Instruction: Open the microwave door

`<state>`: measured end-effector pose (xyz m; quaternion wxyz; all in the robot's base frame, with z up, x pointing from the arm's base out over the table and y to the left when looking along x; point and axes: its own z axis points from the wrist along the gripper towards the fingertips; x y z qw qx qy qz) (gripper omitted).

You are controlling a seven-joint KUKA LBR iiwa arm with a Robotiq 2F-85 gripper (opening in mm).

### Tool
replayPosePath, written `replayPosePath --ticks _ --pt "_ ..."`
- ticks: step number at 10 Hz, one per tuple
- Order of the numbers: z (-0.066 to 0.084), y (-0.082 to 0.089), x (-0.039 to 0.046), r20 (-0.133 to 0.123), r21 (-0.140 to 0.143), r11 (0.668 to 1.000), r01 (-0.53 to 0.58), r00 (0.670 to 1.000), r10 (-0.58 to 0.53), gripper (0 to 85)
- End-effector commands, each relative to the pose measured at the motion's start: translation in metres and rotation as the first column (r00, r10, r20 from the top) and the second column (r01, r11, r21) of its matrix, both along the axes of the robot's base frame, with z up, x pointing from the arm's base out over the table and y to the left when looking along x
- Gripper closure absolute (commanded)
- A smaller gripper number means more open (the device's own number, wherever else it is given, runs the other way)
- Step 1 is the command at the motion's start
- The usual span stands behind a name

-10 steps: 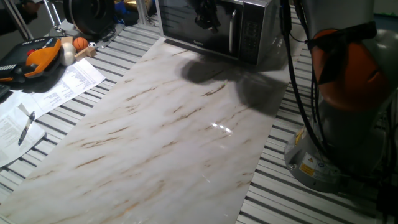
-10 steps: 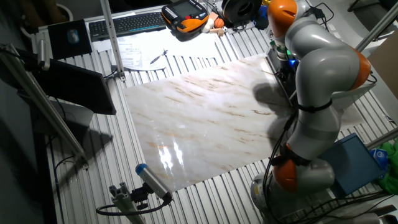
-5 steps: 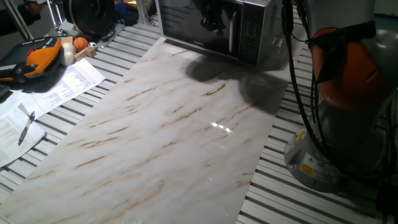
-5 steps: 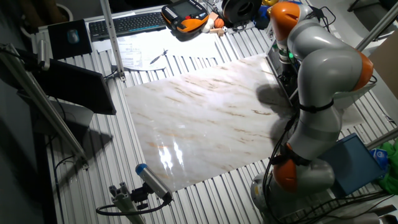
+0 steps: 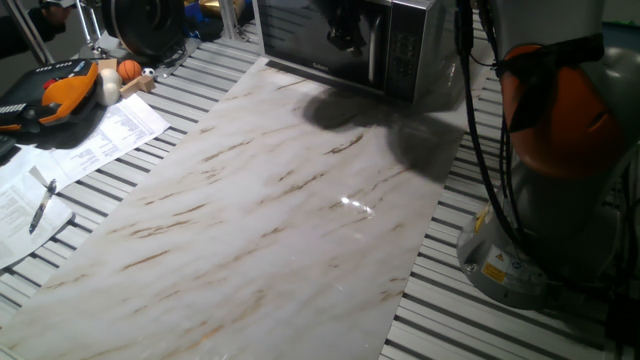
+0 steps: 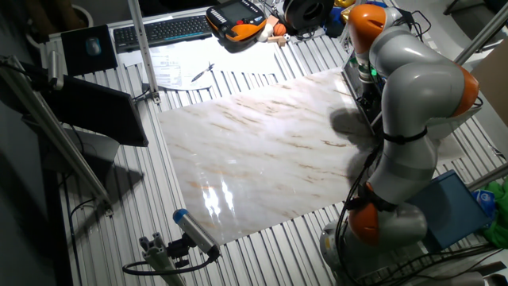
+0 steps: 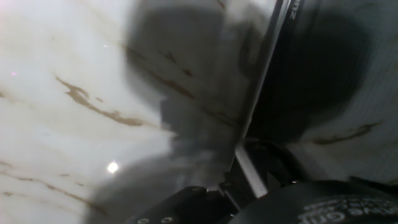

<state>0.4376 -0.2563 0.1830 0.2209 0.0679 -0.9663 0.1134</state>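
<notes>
The microwave (image 5: 345, 45), a silver steel box, sits at the top centre of one fixed view. Its door (image 5: 310, 40) is dark glass, with a vertical silver handle (image 5: 375, 50) beside the dark keypad (image 5: 403, 52). It looks shut.

One microwave (image 5: 345, 45), one pen (image 5: 42, 206)

Grey rounded arm (image 6: 417, 95), orange joint bands, black cables (image 5: 490, 150), yellow base label
</notes>
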Motion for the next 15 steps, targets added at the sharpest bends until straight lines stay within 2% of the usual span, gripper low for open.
replayPosePath --ticks 1,3,5,7,10,13,15 --pt "0.000 0.002 0.0010 -0.013 -0.011 1.000 -0.007 1.000 0.007 51.0" --pt "0.000 0.001 0.0021 -0.042 -0.012 1.000 -0.012 0.999 0.011 51.0" --pt "0.002 0.001 0.0022 -0.047 -0.016 1.000 -0.009 0.999 0.008 51.0" --pt "0.004 0.002 0.0020 -0.048 -0.043 0.999 -0.013 0.999 0.011 51.0" --pt "0.012 0.009 0.0025 -0.061 -0.140 0.989 -0.043 0.998 0.035 51.0" --pt "0.014 0.008 0.0022 -0.081 -0.174 0.983 -0.062 0.996 0.049 51.0" --pt "0.017 0.003 0.0039 -0.099 -0.210 0.973 -0.095 0.992 0.075 51.0"
